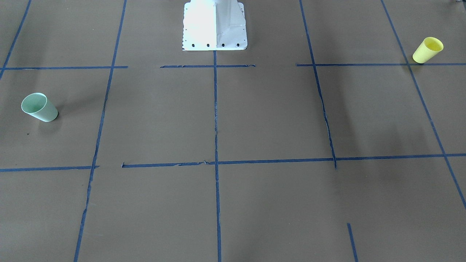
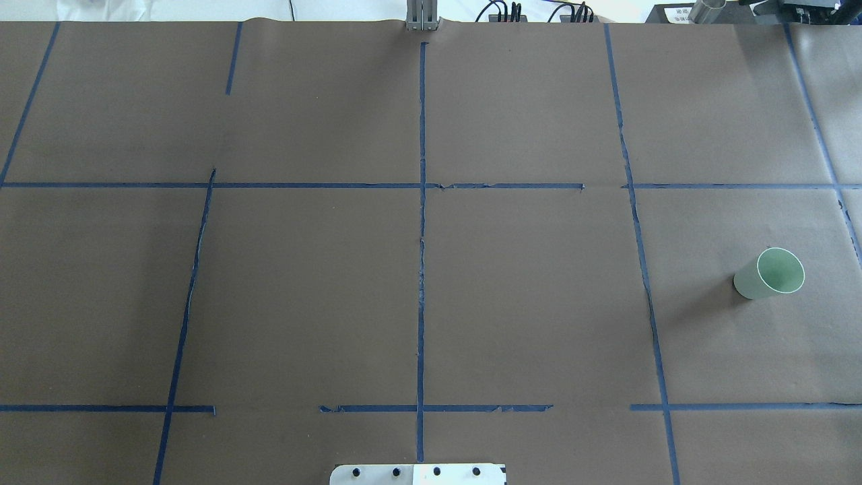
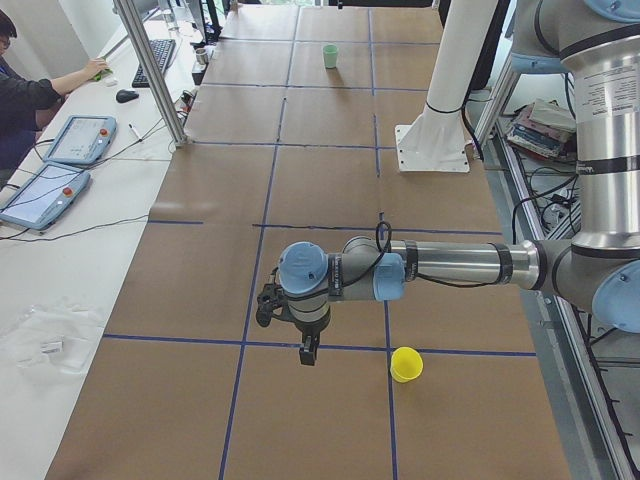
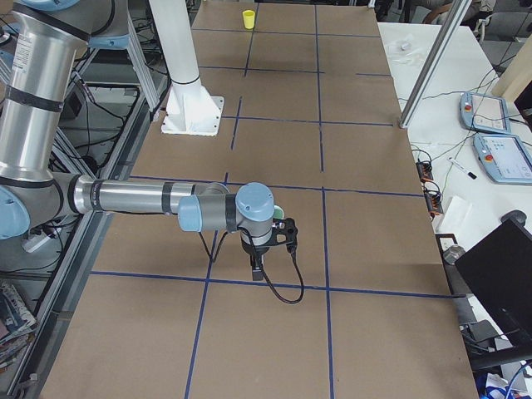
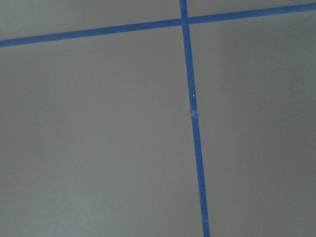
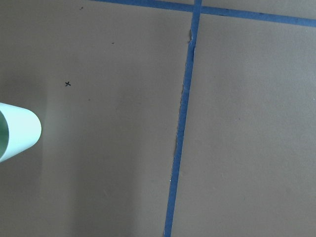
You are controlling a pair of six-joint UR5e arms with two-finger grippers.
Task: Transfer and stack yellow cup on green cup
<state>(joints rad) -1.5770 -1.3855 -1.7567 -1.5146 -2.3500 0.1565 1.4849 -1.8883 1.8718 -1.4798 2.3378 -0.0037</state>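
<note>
The yellow cup (image 1: 428, 50) stands upright on the brown table, rim up, on the robot's left side; it also shows in the exterior left view (image 3: 406, 364). The green cup (image 1: 39, 107) stands upright on the robot's right side (image 2: 770, 273), and its edge shows in the right wrist view (image 6: 17, 136). My left gripper (image 3: 308, 352) hangs above the table a short way from the yellow cup, apart from it. My right gripper (image 4: 258, 270) hangs above the table near the green cup. Both show only in the side views, so I cannot tell whether they are open or shut.
The white robot pedestal (image 1: 214, 25) stands at the table's middle on the robot's side. Blue tape lines (image 2: 421, 269) mark a grid on the brown paper. A metal post (image 3: 160, 80), tablets (image 3: 45, 195) and an operator (image 3: 30, 90) are along the far side.
</note>
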